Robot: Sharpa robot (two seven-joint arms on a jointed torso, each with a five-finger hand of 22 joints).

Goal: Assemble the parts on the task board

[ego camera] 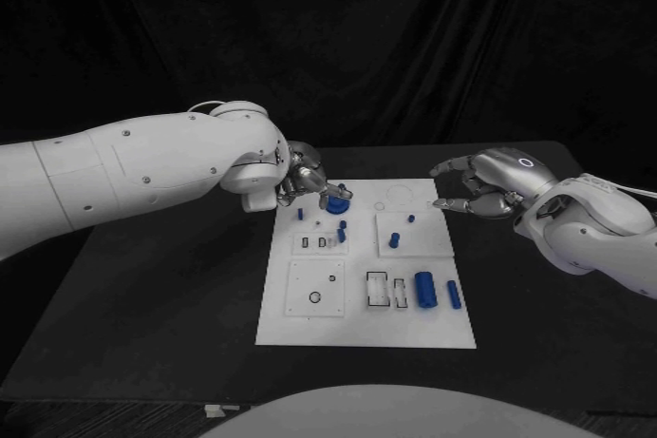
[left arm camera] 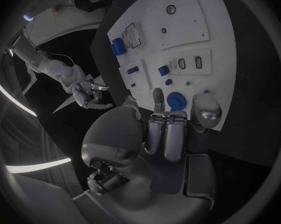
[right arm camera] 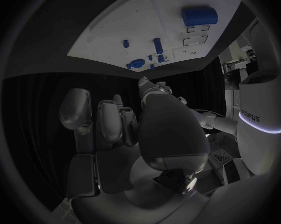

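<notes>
The white task board [ego camera: 367, 314] lies in the middle of the black table. A blue round part [ego camera: 337, 205] sits flat near its far left corner. My left hand [ego camera: 304, 183] hovers right over that part; in the left wrist view the round part [left arm camera: 177, 101] shows just beyond the fingertips. My right hand [ego camera: 479, 186] hangs at the board's far right corner, fingers loosely curved and apart, holding nothing. The right wrist view shows the round part [right arm camera: 137, 63] on the board [right arm camera: 109, 32].
A thick blue cylinder [ego camera: 426, 289] and a slim blue bar [ego camera: 453, 294] lie at the board's near right. Small blue pegs [ego camera: 394, 238] [ego camera: 341, 231] stand mid-board. A square plate with a hole [ego camera: 316, 288] sits near left. Bare black table [ego camera: 164, 314] flanks the board.
</notes>
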